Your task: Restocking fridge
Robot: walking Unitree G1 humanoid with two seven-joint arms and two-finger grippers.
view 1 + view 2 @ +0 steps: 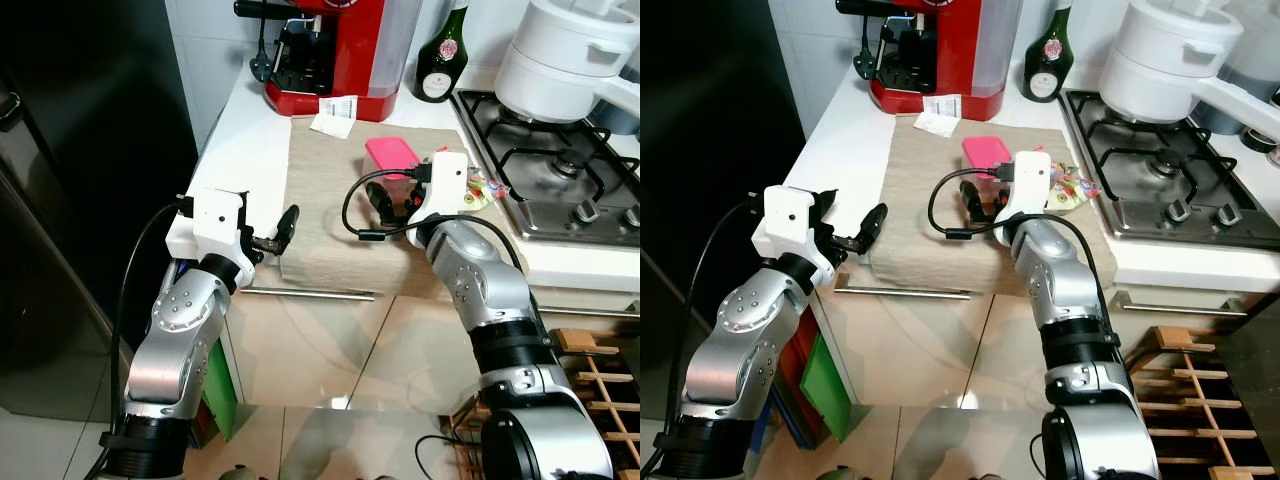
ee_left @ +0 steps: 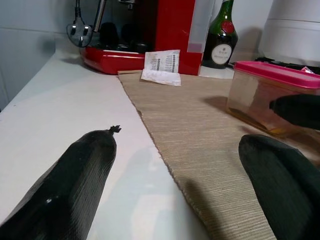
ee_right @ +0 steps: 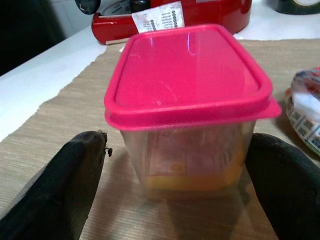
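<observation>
On the white counter (image 1: 235, 140) in front of you, a beige woven mat (image 1: 330, 190) runs from the coffee machine's foot to the front edge and hangs slightly over it. To the counter's right sits a gas hob (image 1: 560, 180) with a large white pot (image 1: 560, 60) on its back burner. At the back edge you have a red coffee machine (image 1: 335, 50), a dark green bottle (image 1: 440, 55) beside it, and a small printed paper slip (image 1: 333, 115) lying at the machine's foot, on the mat's back edge.

Your right gripper (image 3: 175, 190) reaches over the middle of the mat, jaws spread wide, one black finger on each side of the clear container (image 3: 192, 160) with the pink lid (image 3: 187, 75). You cannot tell from the wrist view whether the fingers actually touch its walls; small gaps seem to show on both sides. The container stands upright on the mat, toward its right side, with something yellowish in the bottom. Just beside it on the right, at the mat's right edge near the hob, lies a colourful wrapped packet (image 1: 480, 190).

Your left gripper (image 1: 280, 232) hovers at the counter's front edge, beside the mat's left front corner, jaws wide apart and holding nothing, well apart from the container. Below the counter's front edge you see a metal drawer handle (image 1: 310, 293).
</observation>
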